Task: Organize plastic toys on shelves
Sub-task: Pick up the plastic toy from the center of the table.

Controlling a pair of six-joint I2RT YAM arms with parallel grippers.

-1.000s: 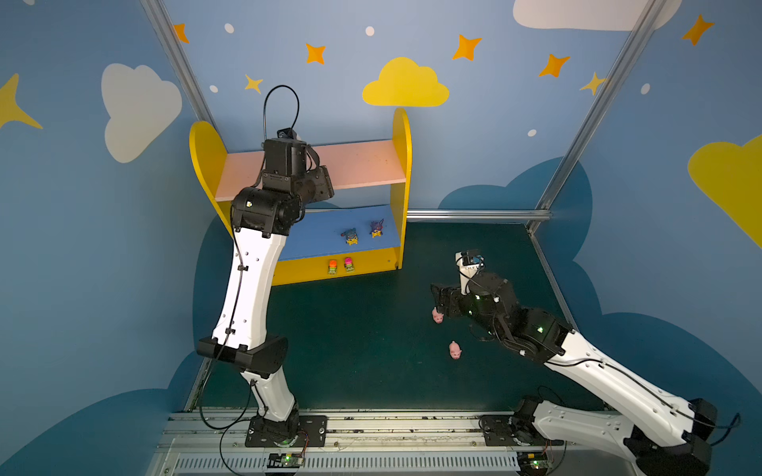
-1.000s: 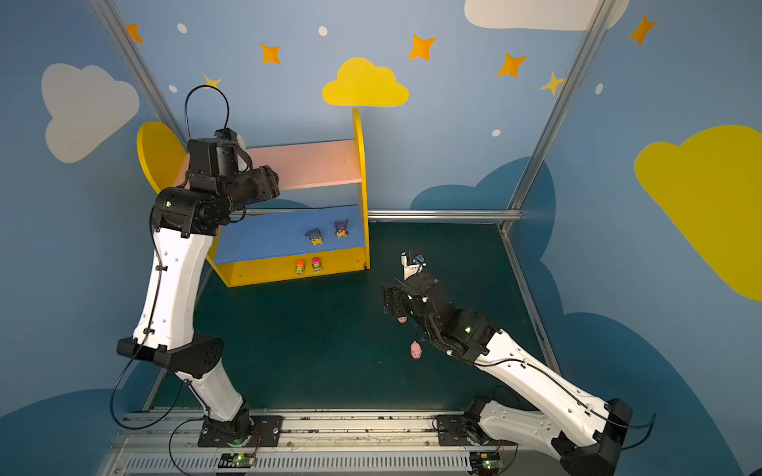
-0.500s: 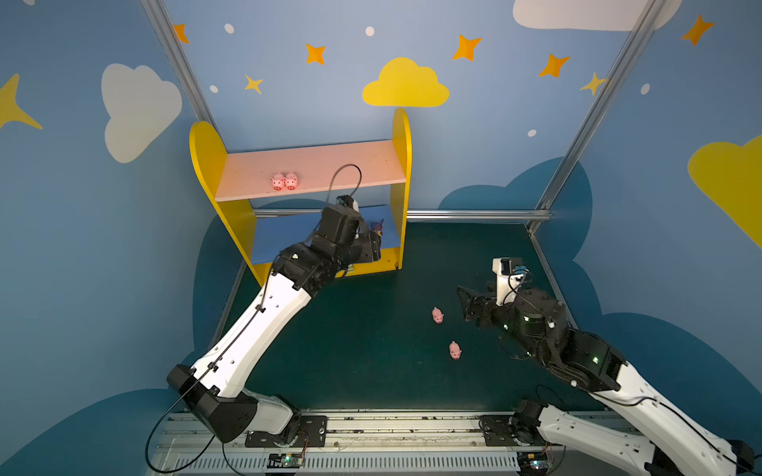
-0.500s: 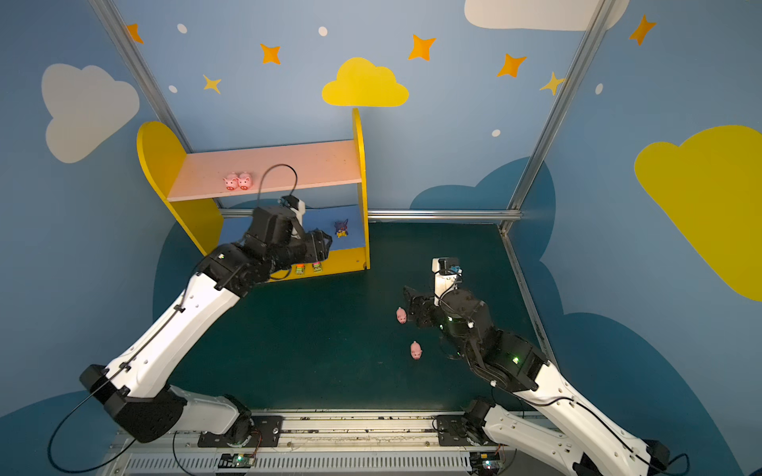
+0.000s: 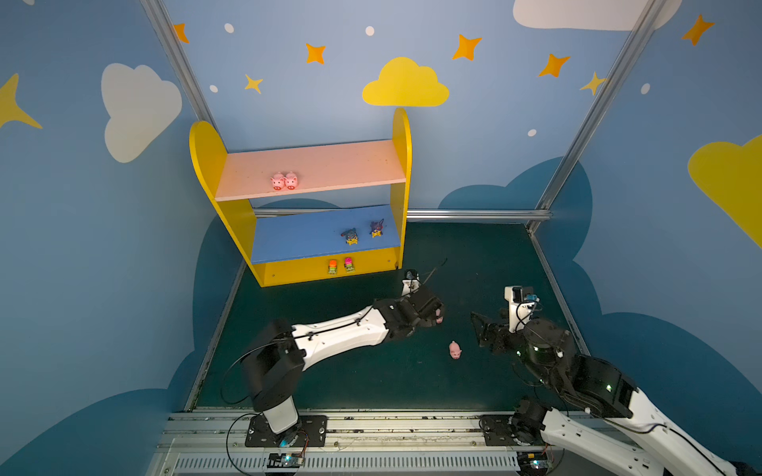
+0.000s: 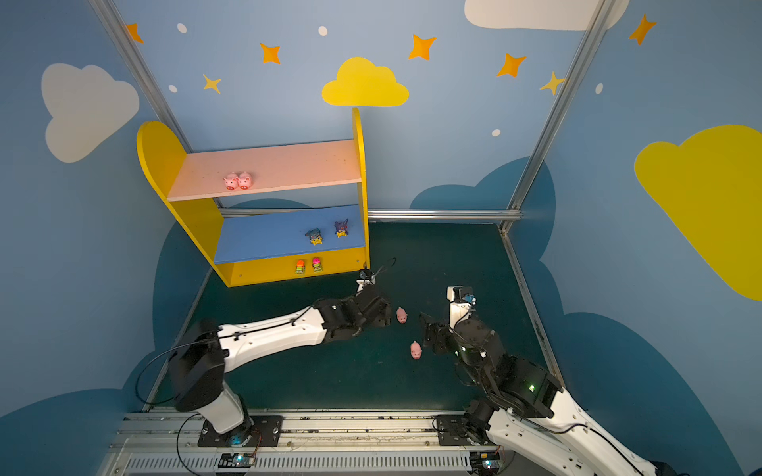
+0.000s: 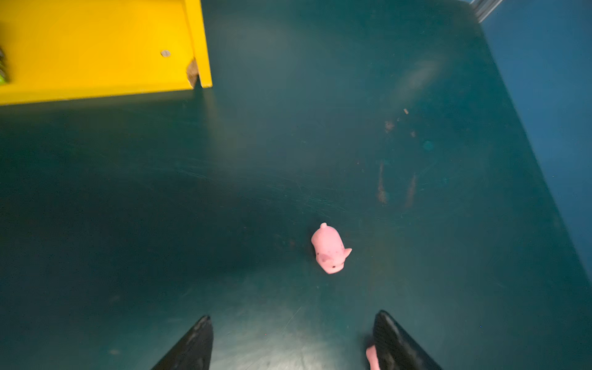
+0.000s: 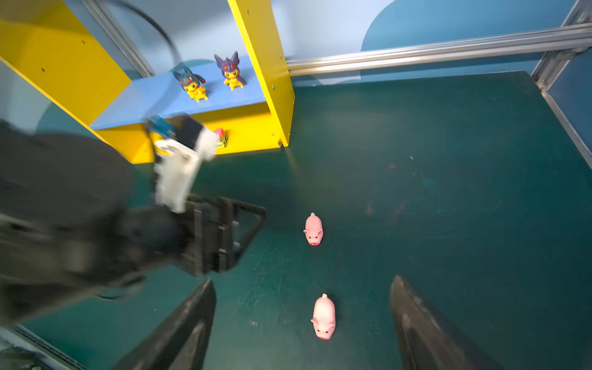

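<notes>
You have the shelves [image 5: 206,152] standing at the back of the bench [image 5: 330,379].

- Pink upper board [image 5: 330,165]: two pink pigs [image 5: 284,181], touching.
- Blue lower board [image 5: 297,239]: two yellow figures [image 5: 350,236], apart, near the end panel [image 5: 402,165].
- Yellow base [image 5: 297,274]: two green cars [image 5: 332,267], just beside each other.
- Loose on the bench in front of the shelves, past that end panel: nearer pig [image 7: 330,250] and farther pig [image 8: 323,317].
- Left claw [image 7: 293,315]: wide, empty, farther pig just ahead of it.
- Right claw [image 8: 301,280]: wide, empty, nearer pig between its fingers, untouched.
</notes>
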